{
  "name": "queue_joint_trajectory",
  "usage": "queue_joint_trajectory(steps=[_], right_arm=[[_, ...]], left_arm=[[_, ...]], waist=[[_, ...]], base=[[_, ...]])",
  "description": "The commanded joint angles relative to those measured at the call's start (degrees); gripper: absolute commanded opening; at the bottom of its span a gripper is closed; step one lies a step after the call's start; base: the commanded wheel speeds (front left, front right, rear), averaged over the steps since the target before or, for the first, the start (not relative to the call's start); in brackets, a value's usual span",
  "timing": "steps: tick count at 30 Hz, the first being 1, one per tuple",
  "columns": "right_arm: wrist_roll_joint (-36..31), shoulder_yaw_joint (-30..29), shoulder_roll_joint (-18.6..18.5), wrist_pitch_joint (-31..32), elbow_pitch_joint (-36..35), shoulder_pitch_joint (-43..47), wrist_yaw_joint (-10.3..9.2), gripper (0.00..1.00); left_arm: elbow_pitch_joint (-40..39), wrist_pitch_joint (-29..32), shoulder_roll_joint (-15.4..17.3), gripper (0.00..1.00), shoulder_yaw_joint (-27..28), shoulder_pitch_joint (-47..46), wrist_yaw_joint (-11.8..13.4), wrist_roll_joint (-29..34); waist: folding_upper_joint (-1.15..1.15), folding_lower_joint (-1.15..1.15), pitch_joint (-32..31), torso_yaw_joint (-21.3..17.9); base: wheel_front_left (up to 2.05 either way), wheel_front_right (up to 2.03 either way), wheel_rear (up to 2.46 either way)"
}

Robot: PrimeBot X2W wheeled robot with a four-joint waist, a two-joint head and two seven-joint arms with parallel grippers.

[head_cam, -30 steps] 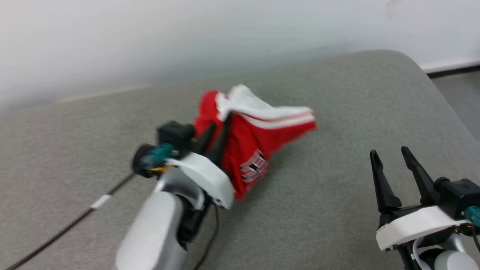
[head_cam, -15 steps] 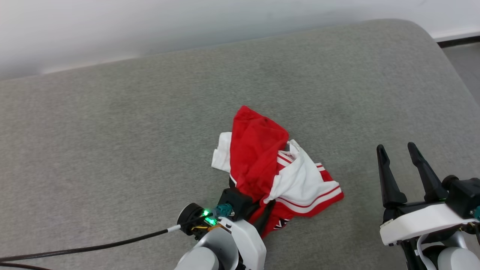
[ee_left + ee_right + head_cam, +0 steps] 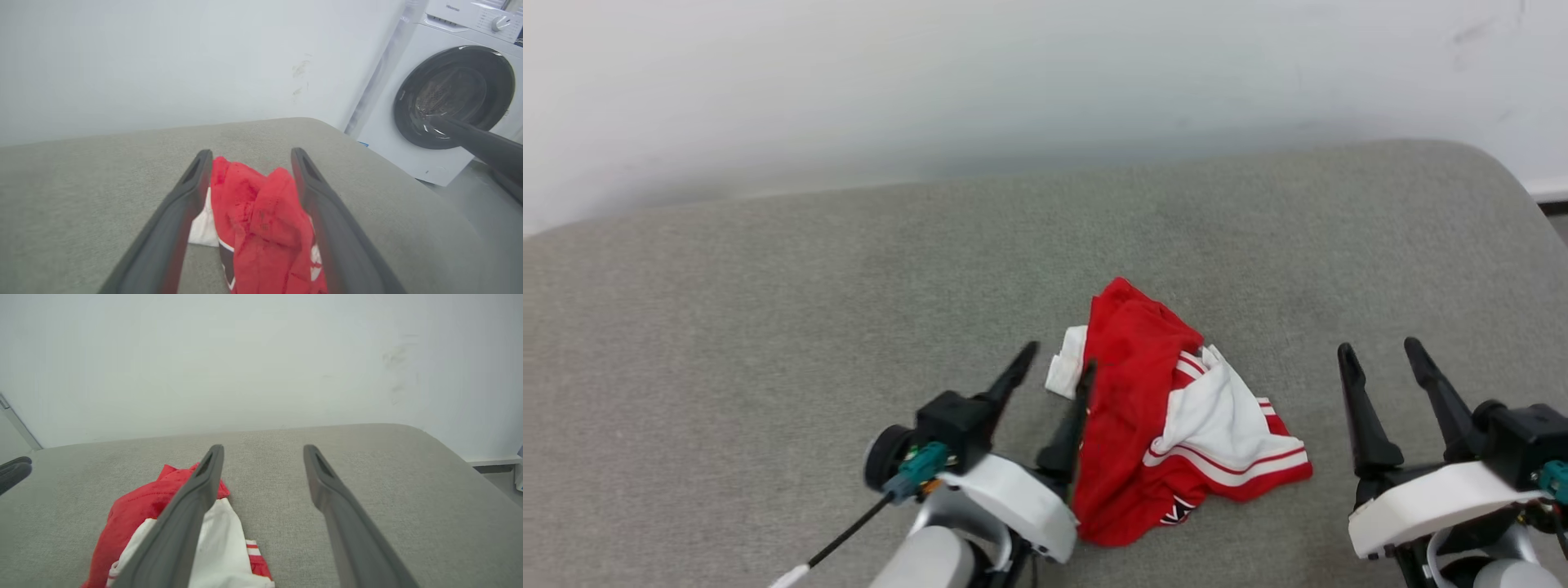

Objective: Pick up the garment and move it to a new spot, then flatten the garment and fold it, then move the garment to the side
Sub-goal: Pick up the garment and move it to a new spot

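The garment (image 3: 1143,408) lies crumpled in a heap on the grey cushioned surface (image 3: 768,327), red with a white striped sleeve on top. My left gripper (image 3: 1058,363) stands open just left of the heap, its right finger above the red cloth's edge. In the left wrist view the garment (image 3: 261,216) shows between the spread fingers (image 3: 179,212), gripped by neither. To the right of the heap my right gripper (image 3: 1380,353) is open and holds nothing. From the right wrist view the garment (image 3: 139,506) lies left of and partly behind the left finger (image 3: 192,510).
A white wall (image 3: 1013,82) runs behind the surface. A white washing machine (image 3: 449,94) with a dark round door stands past the surface's rounded right end. A black cable (image 3: 841,535) trails from my left wrist.
My left gripper has opened and let go of the garment, which now lies in a heap on the surface. The head camera has shifted. The right gripper stays open.
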Motion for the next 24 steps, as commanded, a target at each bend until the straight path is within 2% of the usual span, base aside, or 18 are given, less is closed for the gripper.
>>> queue_joint_trajectory(steps=[1, 5, 11, 17, 24], right_arm=[[-0.3, 0.0, 0.1, 0.3, -0.3, 1.2, -0.02, 1.00], [-0.7, 0.4, 0.1, 1.2, -0.8, 2.7, -0.02, 1.00], [-2.3, 1.3, 0.1, 2.5, -1.8, 4.3, -0.02, 1.00], [-2.4, 1.1, 0.1, 3.0, -2.3, 5.4, -0.02, 1.00], [-2.3, 0.6, 0.1, 3.7, -2.8, 6.5, -0.02, 1.00]], left_arm=[[-0.3, -0.7, 1.0, 1.00, 1.4, 1.2, 1.4, 0.0], [-1.0, -2.2, 3.4, 1.00, 6.2, 3.2, 5.0, -0.6], [-2.4, -2.8, 8.3, 1.00, 12.1, 6.9, 8.0, -1.3], [-4.3, -1.9, 11.5, 1.00, 14.5, 10.6, 9.5, -1.7], [-7.7, 0.4, 12.4, 1.00, 13.8, 13.6, 10.4, -1.7]], waist=[[0.00, 0.00, -2.0, 1.7], [0.00, 0.00, -3.7, 2.8], [0.00, 0.00, -5.2, 3.9], [0.00, 0.00, -6.1, 4.0], [0.00, 0.00, -6.7, 4.1]], base=[[0.00, 0.00, 0.00], [0.00, 0.00, 0.00], [0.00, 0.00, 0.00], [0.00, 0.00, 0.00], [0.00, 0.00, 0.00]])
